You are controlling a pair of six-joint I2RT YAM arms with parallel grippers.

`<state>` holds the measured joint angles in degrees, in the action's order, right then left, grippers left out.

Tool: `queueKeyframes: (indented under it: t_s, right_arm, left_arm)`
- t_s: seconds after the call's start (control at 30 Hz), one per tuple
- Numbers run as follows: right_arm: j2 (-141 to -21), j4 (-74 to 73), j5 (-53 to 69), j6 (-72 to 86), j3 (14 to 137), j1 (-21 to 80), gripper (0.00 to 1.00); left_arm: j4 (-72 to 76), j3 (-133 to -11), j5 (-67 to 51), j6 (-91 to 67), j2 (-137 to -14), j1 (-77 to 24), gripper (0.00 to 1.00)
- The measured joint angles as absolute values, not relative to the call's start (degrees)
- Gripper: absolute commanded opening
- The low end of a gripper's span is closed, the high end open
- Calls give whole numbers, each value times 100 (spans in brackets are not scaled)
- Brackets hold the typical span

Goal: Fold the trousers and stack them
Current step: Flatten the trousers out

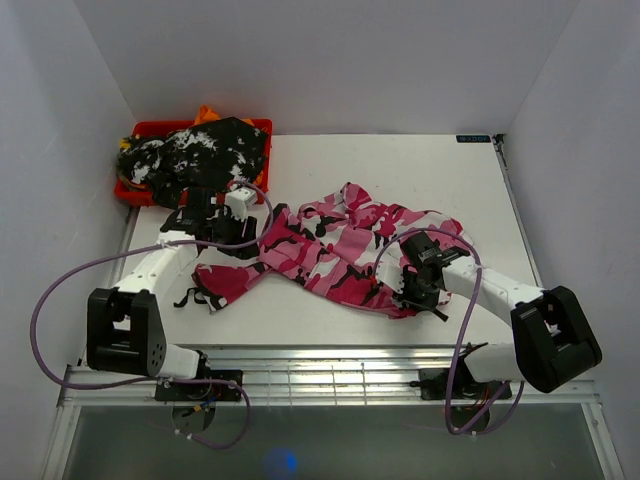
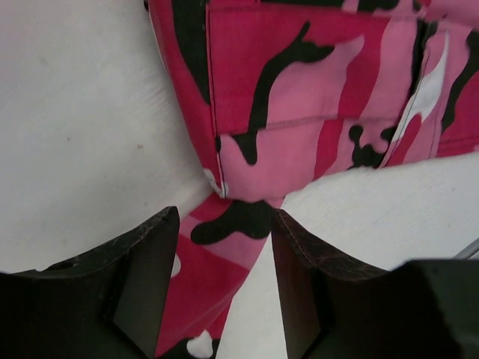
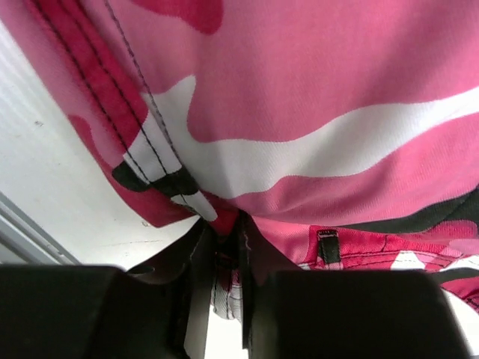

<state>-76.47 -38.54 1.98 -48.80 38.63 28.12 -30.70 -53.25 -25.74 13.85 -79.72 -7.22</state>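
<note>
The pink trousers [image 1: 330, 250] lie unfolded on the white table [image 1: 400, 170], spread across its middle from the near left to the right. The print is hot pink, pale pink, white and black. One end trails toward the near-left part of the table; the cloth is rumpled and bunched along its length.

Right gripper [image 3: 227, 239]: clenched on the trousers. The right wrist view shows both fingers drawn close together with a fold of cloth pinched between them, just beside a stitched hem. A small belt loop [image 3: 327, 247] sits close to the grasp point. In the top view this gripper is at the near-right edge of the garment.

Left gripper [image 2: 224, 224]: released. The left wrist view shows the fingers [image 2: 142, 277] spread apart, with a narrow strip of pink cloth running between them. Whether either finger touches the cloth cannot be told. In the top view this gripper is over the far-left part of the trousers.

A black-and-white garment [image 1: 210, 150] is heaped in a red bin [image 1: 160, 128] at the far-left corner of the table, apart from the pink pair. An orange item [image 1: 206, 113] shows behind the heap. Purple cables [image 1: 60, 290] loop from both arms.
</note>
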Motion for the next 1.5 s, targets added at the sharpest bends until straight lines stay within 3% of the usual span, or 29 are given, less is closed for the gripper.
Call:
queueKeyframes:
  t_s: [0.37, 0.5, 0.6, 0.63, 0.77, 0.93, 1.13, 1.3, 1.43, 1.5]
  right_arm:
    - [-7599, -3791, 148, -4864, 3844, 2812, 8]
    - [-7513, -3750, 161, -4910, 3776, 2783, 8]
    - [-7452, -3732, 174, -4976, 3732, 2742, 8]
    - [-7441, -3732, 174, -4993, 3728, 2724, 8]
    - [-7437, -3734, 189, -5013, 3730, 2626, 8]
    - [-7491, -3887, 263, -5013, 3863, 2364, 8]
    - [-7684, -4346, 486, -4995, 4353, 1872, 8]
    - [-7817, -4556, 631, -5011, 4659, 1466, 8]
    - [-7872, -4659, 642, -5068, 4676, 1350, 8]
    - [-7911, -4687, 633, -5111, 4676, 1347, 8]
  left_arm:
    - [-1439, -5717, -3072, -504, -9666, -722, 59]
    - [-1140, -6082, -3140, -1022, -10189, -720, 31]
    - [-972, -6180, -3319, -1258, -10241, -707, 2]
    - [-923, -6198, -3376, -1310, -10219, -707, 0]
    - [-858, -6243, -3627, -1225, -9861, -716, 0]
    - [-1234, -6392, -3841, -309, -8543, -1164, 0]
    - [-1754, -6152, -3905, 1426, -6904, -3041, 0]
    - [-2255, -5120, -3667, 2541, -6705, -4613, 0]
    - [-2624, -4552, -3319, 3081, -7059, -5297, 30]
    - [-2860, -4517, -3092, 3229, -7157, -5450, 38]
